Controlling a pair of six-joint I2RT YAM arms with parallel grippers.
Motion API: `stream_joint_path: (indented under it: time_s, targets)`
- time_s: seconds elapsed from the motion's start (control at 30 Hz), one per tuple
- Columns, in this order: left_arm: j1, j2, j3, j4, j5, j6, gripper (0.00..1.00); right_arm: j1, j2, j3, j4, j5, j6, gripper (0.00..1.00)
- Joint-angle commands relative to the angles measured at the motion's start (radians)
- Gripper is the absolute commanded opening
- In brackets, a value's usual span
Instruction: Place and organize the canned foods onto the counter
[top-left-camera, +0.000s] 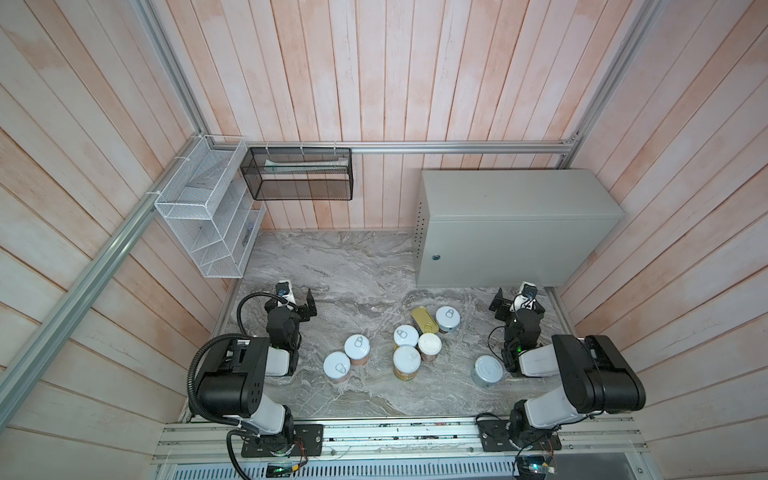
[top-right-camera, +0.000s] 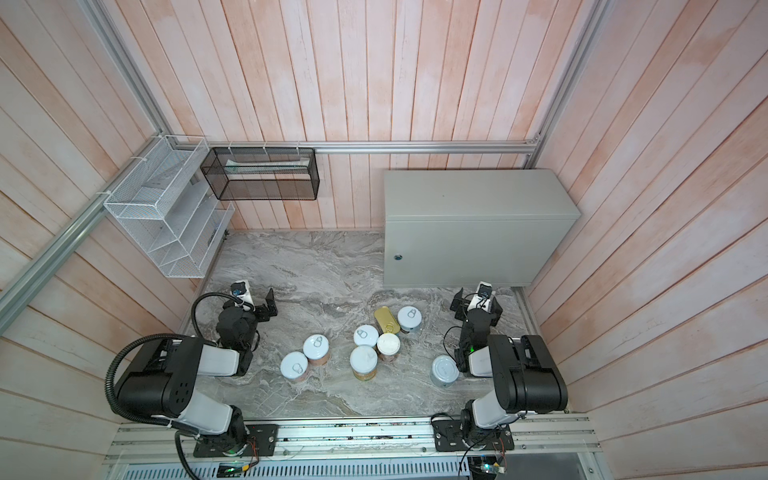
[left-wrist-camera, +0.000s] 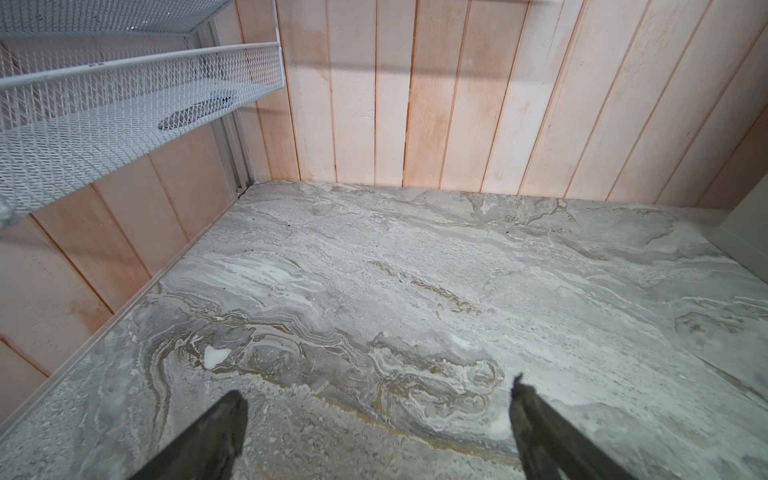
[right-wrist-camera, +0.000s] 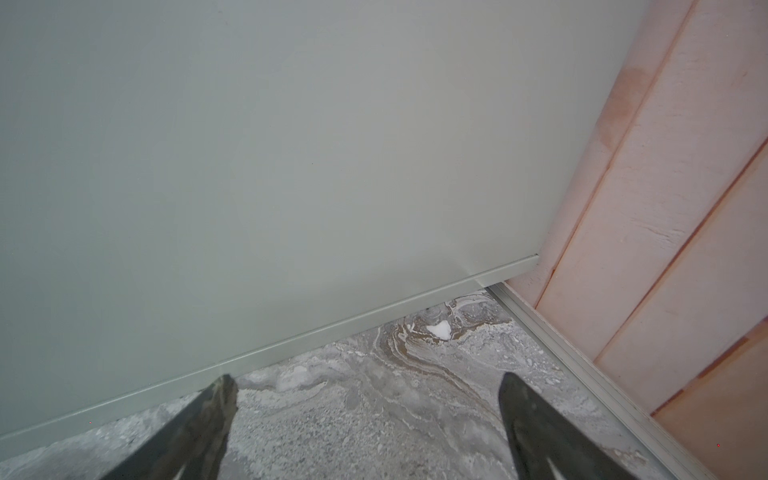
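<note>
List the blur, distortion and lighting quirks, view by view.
In both top views the wall planks fan outward from lens distortion, and the tins have tops that glare white under even light. In the left wrist view the left hand is blurred while the slab is sharp. In the right wrist view the right hand is equally soft against the plain cabinet.

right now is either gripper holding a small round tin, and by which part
Nothing is held: left gripper and right gripper both stand open and empty.
</note>
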Motion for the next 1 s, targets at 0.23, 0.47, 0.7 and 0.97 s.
stream_joint_path:
  time_s: [0.23,0.47,0.7,0.97]
  targets:
    - [-0.197,-0.159,0.142,-0.31,-0.384,0.058,1.0,0.006,-0.051,0.057,-0.092,-0.015,-0.026,0.98]
    - [-0.35,-0.254,0.276,-0.6,-0.542,-0.04,1.0,0.059,-0.219,0.171,-0.366,0.131,0.041,0.98]
    - [-0.527,-0.343,0.464,-1.003,-0.651,-0.123,1.0,0.068,-0.443,0.308,-0.783,-0.062,0.174,0.98]
    - [-0.67,-0.466,0.561,-1.551,-0.541,-0.408,1.0,0.077,-0.571,0.37,-1.067,-0.292,0.213,0.98]
